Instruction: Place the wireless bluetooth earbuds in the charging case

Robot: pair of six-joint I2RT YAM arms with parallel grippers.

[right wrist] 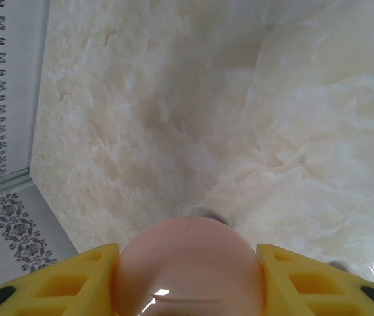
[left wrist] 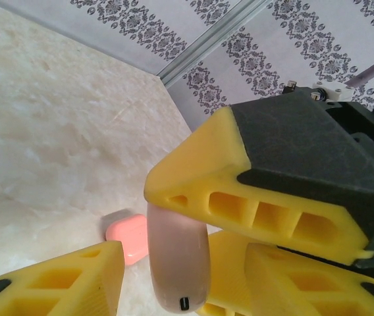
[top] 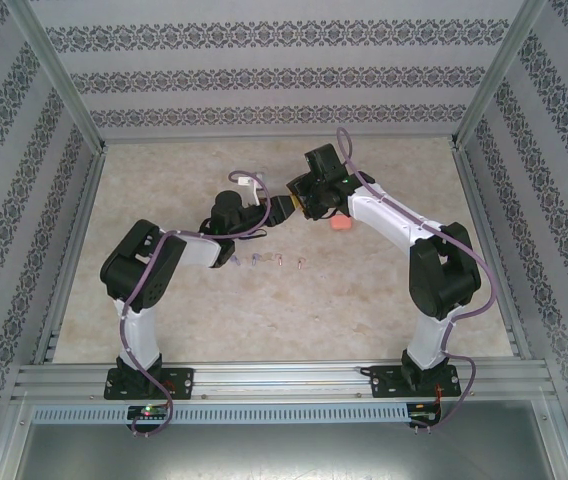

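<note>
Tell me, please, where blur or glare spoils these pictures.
Right wrist view: the pale case in the right gripper is blurred by closeness and carries a glare spot; left wrist view: that case is sharper; top view: evenly lit, earbuds barely resolved.

Colours noted: counter (top: 264, 310) cream, marbled with pale beige veining; walls (top: 264, 80) grey-white with bands of dark damask print. The fingers (right wrist: 55, 276) are yellow on black bodies; arms (top: 144, 330) black and white, cables (top: 476, 265) purple. Pale pink case (right wrist: 187, 270), salmon case (top: 341, 226); earbuds (top: 254, 259) lilac and pale pink, too small to see any markings.
</note>
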